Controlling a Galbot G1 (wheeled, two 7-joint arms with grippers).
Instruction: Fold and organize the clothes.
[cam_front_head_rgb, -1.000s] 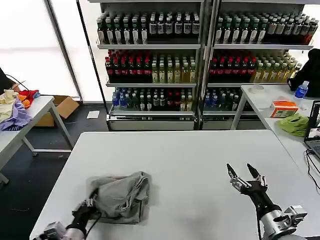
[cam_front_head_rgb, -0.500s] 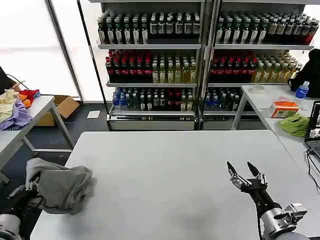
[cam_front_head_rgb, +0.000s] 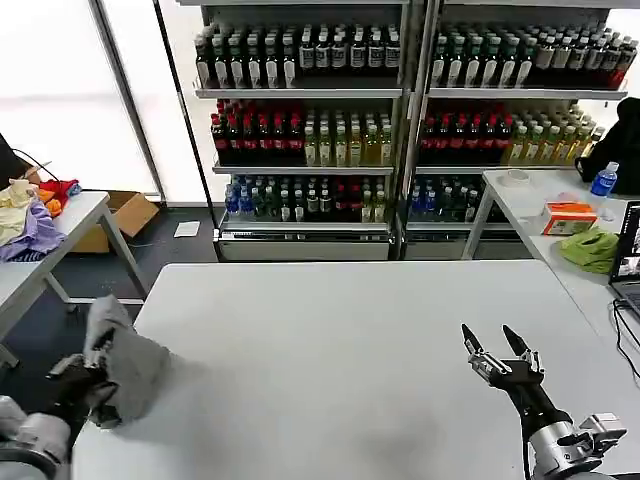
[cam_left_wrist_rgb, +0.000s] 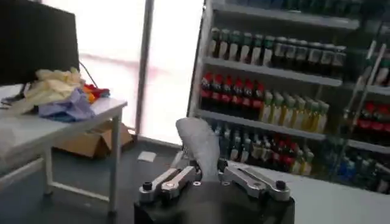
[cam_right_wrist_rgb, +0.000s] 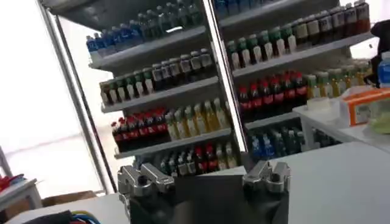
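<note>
1. Your left gripper (cam_front_head_rgb: 88, 372) is clamped on the bunched grey shirt (cam_front_head_rgb: 128, 362), holding it up at the table's (cam_front_head_rgb: 350, 350) left edge.
2. Your right gripper (cam_front_head_rgb: 497, 347) hovers over the table's right side, fingers spread wide, holding nothing.

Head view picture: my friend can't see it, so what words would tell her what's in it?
The left gripper holds a bunched grey shirt at the white table's left edge. The right gripper waits over the table, fingers open. Shelves of bottled drinks stand behind.
</note>
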